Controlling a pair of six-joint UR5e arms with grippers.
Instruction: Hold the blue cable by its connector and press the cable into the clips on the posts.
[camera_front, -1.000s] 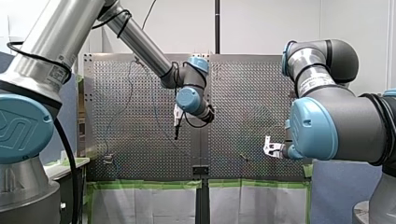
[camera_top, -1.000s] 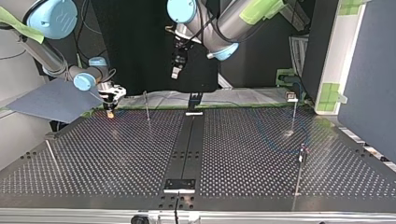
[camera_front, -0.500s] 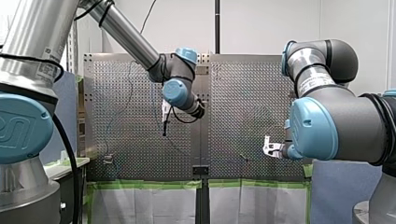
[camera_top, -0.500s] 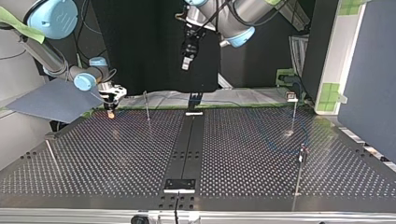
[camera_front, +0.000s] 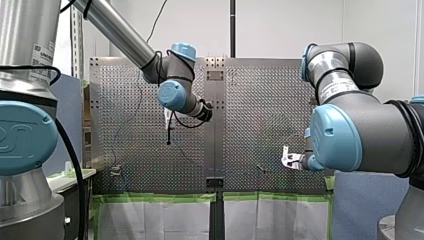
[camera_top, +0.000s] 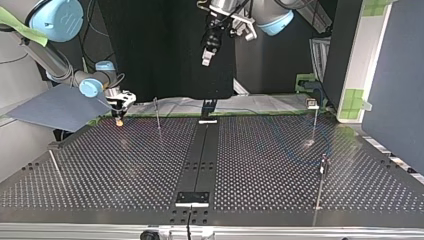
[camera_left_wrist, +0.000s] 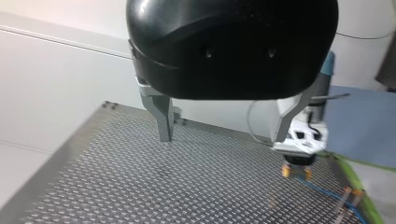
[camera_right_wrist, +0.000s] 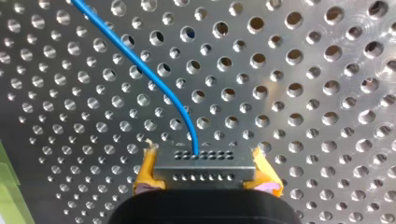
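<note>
My right gripper (camera_right_wrist: 204, 176) is closed on a small grey connector (camera_right_wrist: 204, 164), with its yellow pads (camera_right_wrist: 145, 173) pressed against the connector's two ends. The right wrist view shows a row of tiny holes along the connector's face. The blue cable (camera_right_wrist: 140, 65) comes out of the connector's middle and curves away over the perforated metal table (camera_right_wrist: 308, 93). In the top view this gripper (camera_top: 119, 119) sits low at the table's far edge, at the view's left. A thin post (camera_top: 157, 114) stands just beside it. Two more posts (camera_top: 315, 120) (camera_top: 322, 172) stand well apart from it at the view's right. My left gripper (camera_top: 205, 60) hangs high above the table (camera_top: 250, 190), near the middle of the top view, and holds nothing. In the left wrist view its two metal fingers (camera_left_wrist: 161, 119) are spread wide apart below a black body, with only the table showing between them. Beyond that gripper (camera_left_wrist: 224, 137), the same view shows the other arm's gripper (camera_left_wrist: 295, 169) down at the table's far corner, with the blue cable (camera_left_wrist: 327, 192) trailing off beside it.
</note>
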